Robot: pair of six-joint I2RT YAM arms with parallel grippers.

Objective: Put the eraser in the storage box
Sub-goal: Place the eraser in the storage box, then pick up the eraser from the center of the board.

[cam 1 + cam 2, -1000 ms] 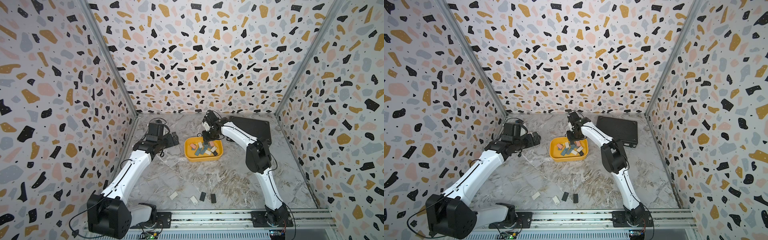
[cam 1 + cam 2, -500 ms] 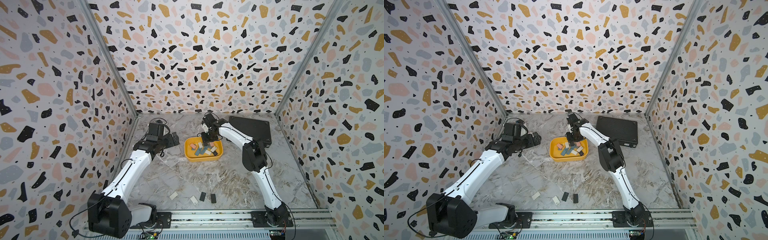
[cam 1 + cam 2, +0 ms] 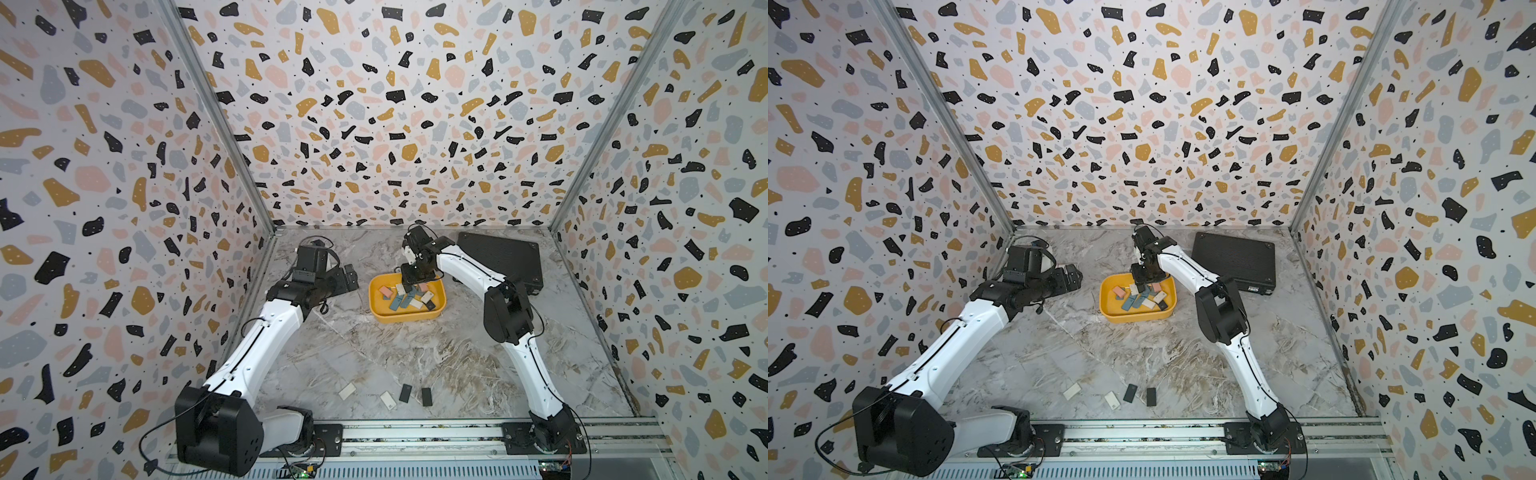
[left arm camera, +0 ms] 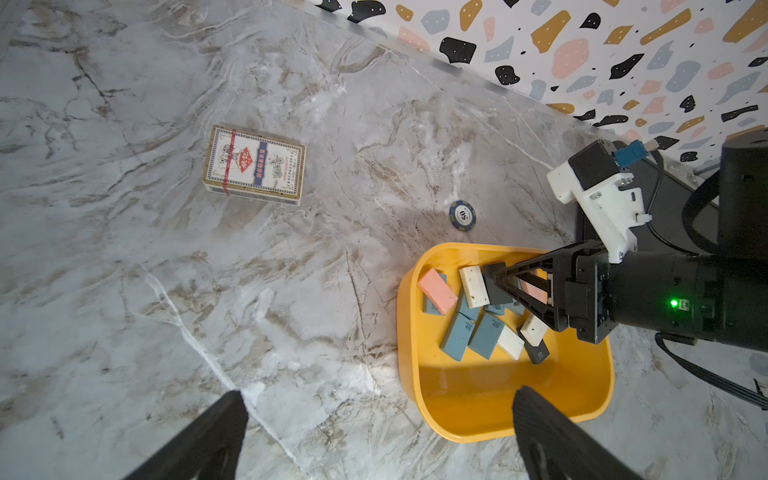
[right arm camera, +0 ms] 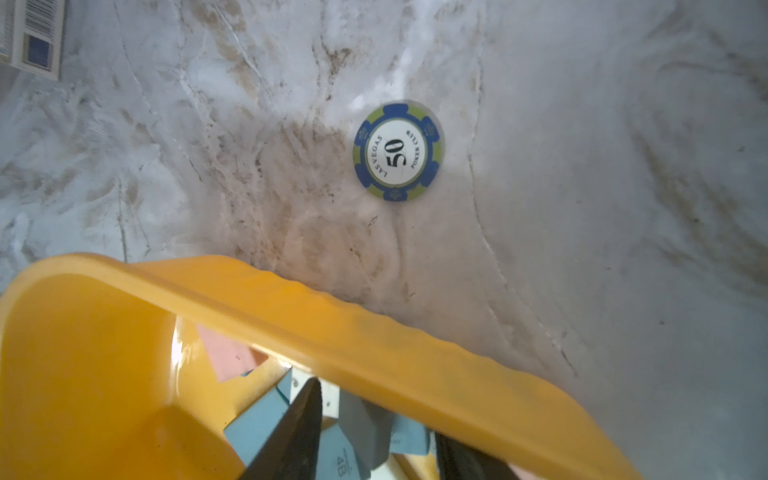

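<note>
Your right fingers [image 5: 299,428] stand apart inside the yellow box [image 5: 374,332]; the grey eraser [image 5: 365,432] seems loose. Lift straight up; your left fingers [image 4: 199,444] gape, empty.

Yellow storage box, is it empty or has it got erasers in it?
Not empty: the storage box holds a heap of erasers at one end; the rest is bare.

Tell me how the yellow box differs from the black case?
The storage box is bright yellow; the black case is dark and ribbed. The storage box is open on top with erasers inside; the black case lies shut and flat. The black case looks wider than the storage box. Both sit on the marble table.
</note>
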